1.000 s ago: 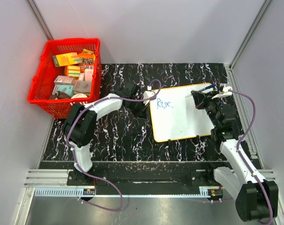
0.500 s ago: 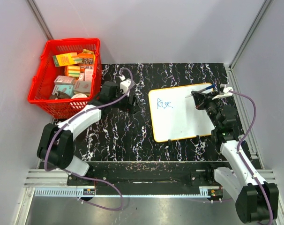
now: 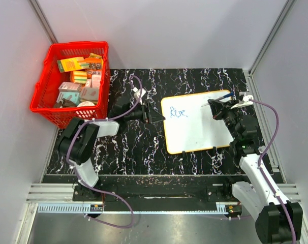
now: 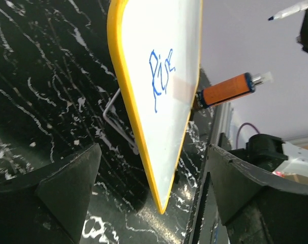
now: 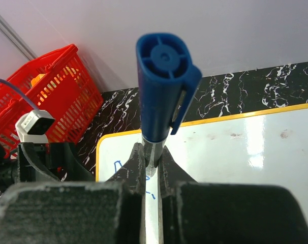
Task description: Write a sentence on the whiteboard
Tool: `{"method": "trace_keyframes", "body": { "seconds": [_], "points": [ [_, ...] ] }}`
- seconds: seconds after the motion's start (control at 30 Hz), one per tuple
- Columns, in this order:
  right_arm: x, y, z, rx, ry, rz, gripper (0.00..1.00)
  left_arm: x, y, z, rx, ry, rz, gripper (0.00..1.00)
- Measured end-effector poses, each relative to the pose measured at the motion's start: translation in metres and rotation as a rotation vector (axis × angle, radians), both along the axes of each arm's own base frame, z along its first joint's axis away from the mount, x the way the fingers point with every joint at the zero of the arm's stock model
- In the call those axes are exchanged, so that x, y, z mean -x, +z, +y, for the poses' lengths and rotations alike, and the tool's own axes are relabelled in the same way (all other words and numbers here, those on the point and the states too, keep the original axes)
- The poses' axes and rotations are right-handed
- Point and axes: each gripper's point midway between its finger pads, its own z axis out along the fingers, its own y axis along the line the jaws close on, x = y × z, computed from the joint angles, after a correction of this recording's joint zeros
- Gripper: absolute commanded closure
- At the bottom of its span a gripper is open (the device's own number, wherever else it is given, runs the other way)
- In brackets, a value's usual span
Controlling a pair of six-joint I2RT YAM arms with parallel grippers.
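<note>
Our left gripper (image 3: 155, 117) has risen just off the whiteboard's left edge, jaws apart; our right gripper (image 3: 215, 108) clamps the marker (image 3: 222, 95).

The flat white orange-rimmed whiteboard (image 4: 159, 46) runs off the left wrist view at 12 o'clock; the blue plastic marker's (image 5: 161, 86) tip sticks out from the right gripper (image 5: 151, 170)

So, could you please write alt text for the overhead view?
A whiteboard bearing one blue handwritten word sits on a black marbled table. The right gripper holds a blue marker above its far right corner; the open left gripper points at its left edge. A filled red basket stands far left.
</note>
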Motion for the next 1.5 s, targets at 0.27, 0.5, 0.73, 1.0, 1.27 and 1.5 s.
{"method": "trace_keyframes", "body": {
  "seconds": [0.27,0.5,0.73,1.0,1.27,1.5],
  "points": [
    [0.0,0.0,0.0,0.001,0.0,-0.001,1.0,-0.002,-0.014,-0.013,0.121,-0.042,0.073,0.21],
    [0.001,0.001,0.0,0.003,0.0,-0.003,1.0,-0.008,-0.009,-0.026,0.139,-0.069,0.053,0.35],
    [0.001,0.001,-0.001,0.008,-0.002,-0.004,1.0,-0.017,-0.022,-0.04,0.139,-0.093,0.074,0.55],
    [0.001,0.002,-0.001,0.016,-0.004,-0.011,1.0,-0.015,-0.015,-0.045,0.172,-0.152,0.093,1.0],
    [0.0,-0.001,-0.001,0.018,-0.003,-0.004,1.0,-0.013,-0.01,-0.045,0.165,-0.197,0.067,1.0],
    [-0.001,-0.009,0.0,0.02,0.0,0.015,1.0,-0.01,-0.003,-0.04,0.066,-0.244,0.009,1.0]
  ]
}}
